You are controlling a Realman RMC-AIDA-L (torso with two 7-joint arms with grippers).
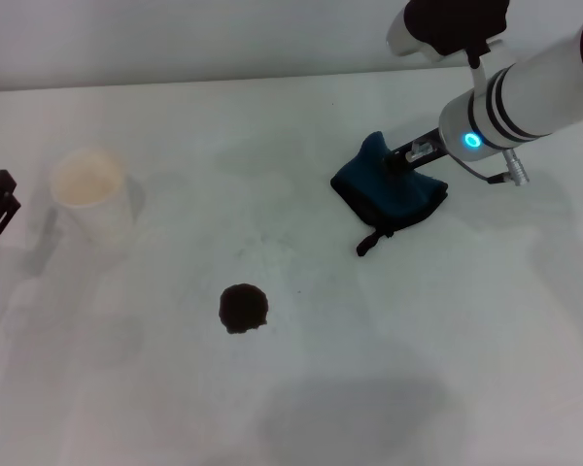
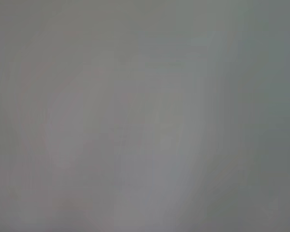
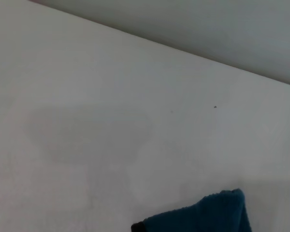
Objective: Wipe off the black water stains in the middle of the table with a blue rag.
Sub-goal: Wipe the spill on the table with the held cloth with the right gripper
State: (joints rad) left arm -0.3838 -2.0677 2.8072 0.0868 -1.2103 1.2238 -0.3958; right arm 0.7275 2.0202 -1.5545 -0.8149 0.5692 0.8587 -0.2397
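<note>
The blue rag (image 1: 389, 194) lies bunched on the white table (image 1: 418, 340) at the right, its black loop tab toward the front. My right gripper (image 1: 400, 160) reaches in from the right and is shut on the rag's upper fold, which stands up in a peak. A corner of the rag also shows in the right wrist view (image 3: 203, 217). The black water stain (image 1: 243, 309) is a small round ragged blot in the middle, well to the left of and nearer than the rag. My left gripper (image 1: 0, 209) is parked at the far left edge.
A white paper cup (image 1: 92, 192) stands upright at the left, beyond the stain. The table's far edge meets a pale wall. The left wrist view shows only a blank grey surface.
</note>
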